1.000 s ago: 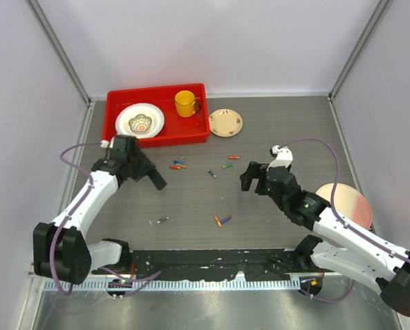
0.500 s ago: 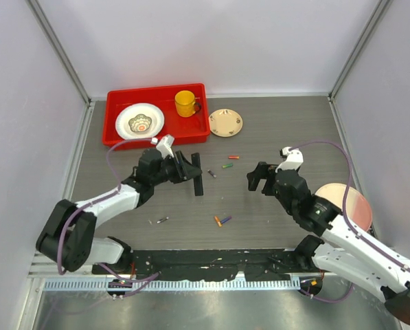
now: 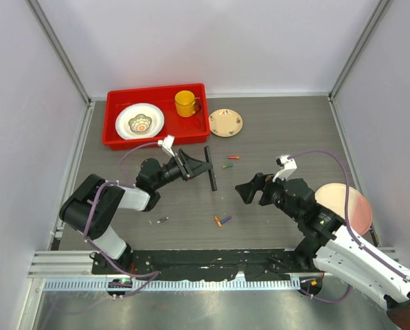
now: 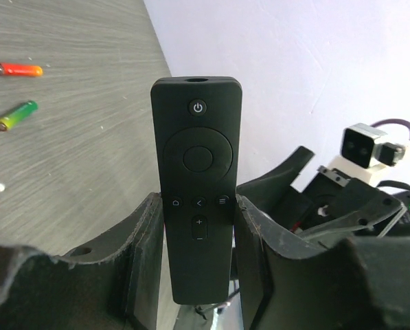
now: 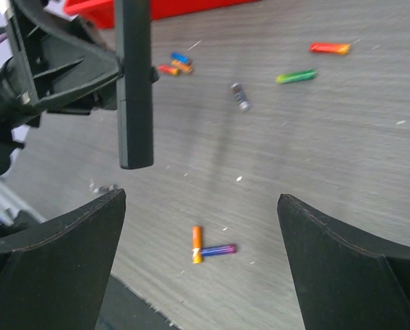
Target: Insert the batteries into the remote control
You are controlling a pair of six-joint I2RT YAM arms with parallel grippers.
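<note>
Left jaws clamped on lower half of remote control [image 4: 198, 172]; right jaws wide apart, holding nothing.

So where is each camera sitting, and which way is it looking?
Top camera: high up behind the arms, looking down at the table; both arms show, the left gripper holding the remote.
Left wrist camera: on the left arm, looking along its fingers toward the right arm; the remote's buttons face it.
Right wrist camera: on the right arm, looking through the open right gripper down at batteries.
Shared: all three see the remote.
</note>
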